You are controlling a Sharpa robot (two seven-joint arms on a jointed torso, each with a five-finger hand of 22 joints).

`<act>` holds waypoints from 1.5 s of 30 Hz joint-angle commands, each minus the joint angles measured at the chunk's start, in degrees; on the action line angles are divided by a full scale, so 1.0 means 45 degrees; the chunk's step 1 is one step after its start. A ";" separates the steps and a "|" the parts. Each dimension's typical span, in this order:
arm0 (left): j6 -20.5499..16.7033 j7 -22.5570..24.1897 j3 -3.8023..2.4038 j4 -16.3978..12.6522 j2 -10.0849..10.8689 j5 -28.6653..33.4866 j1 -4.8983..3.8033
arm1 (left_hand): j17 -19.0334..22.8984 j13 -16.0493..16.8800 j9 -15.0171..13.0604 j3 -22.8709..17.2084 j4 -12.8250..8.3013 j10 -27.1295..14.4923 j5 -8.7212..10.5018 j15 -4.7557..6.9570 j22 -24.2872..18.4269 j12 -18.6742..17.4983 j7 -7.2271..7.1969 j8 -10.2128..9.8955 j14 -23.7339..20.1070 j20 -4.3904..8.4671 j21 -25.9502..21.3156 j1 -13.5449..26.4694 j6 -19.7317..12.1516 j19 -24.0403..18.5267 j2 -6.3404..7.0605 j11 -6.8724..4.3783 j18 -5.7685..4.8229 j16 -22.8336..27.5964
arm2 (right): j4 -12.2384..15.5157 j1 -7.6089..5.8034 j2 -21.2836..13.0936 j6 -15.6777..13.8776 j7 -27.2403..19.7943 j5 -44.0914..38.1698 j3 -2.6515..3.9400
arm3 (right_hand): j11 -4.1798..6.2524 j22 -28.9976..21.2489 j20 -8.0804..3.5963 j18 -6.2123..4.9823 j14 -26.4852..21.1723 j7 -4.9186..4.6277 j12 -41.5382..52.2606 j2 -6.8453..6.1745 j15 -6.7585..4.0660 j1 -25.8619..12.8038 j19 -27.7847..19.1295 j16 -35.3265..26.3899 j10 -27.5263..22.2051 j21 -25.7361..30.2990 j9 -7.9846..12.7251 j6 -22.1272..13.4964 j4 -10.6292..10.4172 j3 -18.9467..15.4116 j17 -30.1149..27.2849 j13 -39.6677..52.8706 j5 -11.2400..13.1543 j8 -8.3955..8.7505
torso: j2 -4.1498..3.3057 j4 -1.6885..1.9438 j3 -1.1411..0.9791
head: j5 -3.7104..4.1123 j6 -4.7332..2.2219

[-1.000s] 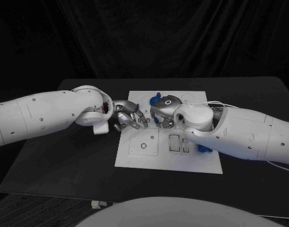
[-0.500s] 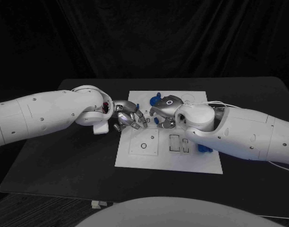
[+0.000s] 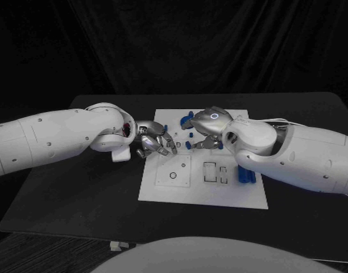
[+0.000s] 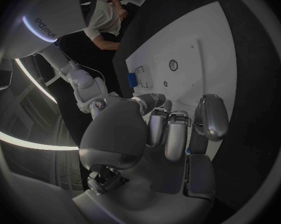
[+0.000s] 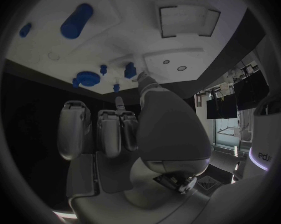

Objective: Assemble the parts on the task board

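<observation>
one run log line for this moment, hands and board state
left hand: empty, over task board left edge | right hand: empty, above blue parts at far end | assembly: not done

Dim scene, black surroundings, fisheye bending and dark rims in wrist views

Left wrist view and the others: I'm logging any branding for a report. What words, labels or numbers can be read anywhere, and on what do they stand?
"sharpa": on the robot's body in the left wrist view, beside a lit band; small and seen at an angle, so the reading is not certain.
Part of the same marking on the robot's body in the right wrist view: cut off, unreadable.
Task board: only outlined shapes, no text legible.
</observation>
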State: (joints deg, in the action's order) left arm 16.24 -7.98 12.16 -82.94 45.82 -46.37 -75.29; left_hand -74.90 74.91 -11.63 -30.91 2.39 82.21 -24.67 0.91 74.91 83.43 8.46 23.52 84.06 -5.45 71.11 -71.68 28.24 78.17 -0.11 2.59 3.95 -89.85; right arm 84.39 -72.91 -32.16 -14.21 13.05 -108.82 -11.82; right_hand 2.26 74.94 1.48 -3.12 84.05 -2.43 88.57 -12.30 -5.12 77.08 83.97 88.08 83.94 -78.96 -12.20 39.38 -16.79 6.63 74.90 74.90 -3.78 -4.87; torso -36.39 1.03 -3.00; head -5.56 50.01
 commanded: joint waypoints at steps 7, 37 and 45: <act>-0.1483 0.0832 -0.0015 -0.0325 0.0097 0.0073 -0.0071 | -0.3355 0.1823 0.0288 0.0649 0.0516 0.0210 0.0380 -0.0325 0.2111 0.0220 0.0236 0.0206 0.1321 -0.0250 0.0255 0.0070 0.1406 0.0190 0.0028 0.0332 0.0043 -0.0033 | 0.1288 -0.1324 -0.1508 -0.2837 -0.1291 0.2139 0.0020 | -0.0082 0.2585 -0.0055 0.0119 0.1074 -0.0202 0.0028 0.0760 -0.0020 -0.1282 0.0211 -0.0024 0.0986 -0.0012 -0.0095 0.1309 0.0005 0.0083 0.2424 0.2689 0.0020 -0.0700 | 0.0003 0.0005 -0.0004 | 0.0052 -0.0002; 0.0917 -0.4097 -0.0022 0.1180 -0.2043 0.1475 -0.1540 | -0.3355 0.2910 -0.0091 0.5869 0.3131 0.1350 0.1101 0.0370 0.2224 0.1131 -0.0854 -0.0395 0.1321 0.0373 0.0481 0.3712 0.6155 0.0644 -0.1388 -0.0474 -0.0037 -0.0033 | 0.1630 -0.1572 -0.4033 -0.2941 -0.3137 0.8286 0.0014 | -0.0506 0.2831 0.0256 0.0303 0.1258 -0.0513 0.0317 0.3611 0.0339 -0.5871 0.0579 0.0307 0.1347 -0.0884 -0.1102 0.3288 0.0028 -0.1729 0.3090 0.3355 -0.2033 -0.2096 | 0.0057 -0.0027 -0.0112 | -0.0046 -0.0002; 0.0925 -0.3505 -0.0022 0.1556 -0.2351 0.2039 -0.1591 | -0.3355 0.2833 0.0299 0.5300 0.2393 0.1267 0.1498 0.0317 0.2223 0.1060 -0.0772 -0.1663 0.1321 0.0320 0.0395 0.1399 0.6438 0.0653 -0.1178 -0.0412 -0.0026 -0.0033 | 0.1590 -0.1420 -0.4044 -0.2689 -0.3073 0.8311 0.0014 | -0.0529 0.2832 0.0273 0.0304 0.1257 -0.0523 0.0317 0.3650 0.0357 -0.5791 0.0582 0.0304 0.1347 -0.0892 -0.1115 0.3279 0.0026 -0.1782 0.3084 0.3355 -0.2099 -0.2099 | 0.0048 -0.0014 -0.0091 | 0.0030 -0.0002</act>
State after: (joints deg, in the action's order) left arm 18.80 -24.96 12.12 -75.96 35.27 -40.22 -82.27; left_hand -74.95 74.91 -10.44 -6.61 13.85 84.03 -18.87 2.68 74.90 88.26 4.77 16.57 84.15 -3.78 72.99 -64.02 57.27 80.83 -5.53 0.31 3.95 -89.85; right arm 91.52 -79.50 -50.28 -27.24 -0.51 -72.09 -11.81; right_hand 0.19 74.91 2.26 -2.21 84.05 -4.45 89.70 4.00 -3.88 50.45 84.03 89.30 83.93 -82.70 -17.16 54.33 -16.68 -1.18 74.90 74.95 -13.06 -14.25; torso -36.14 0.90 -3.49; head -5.42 50.01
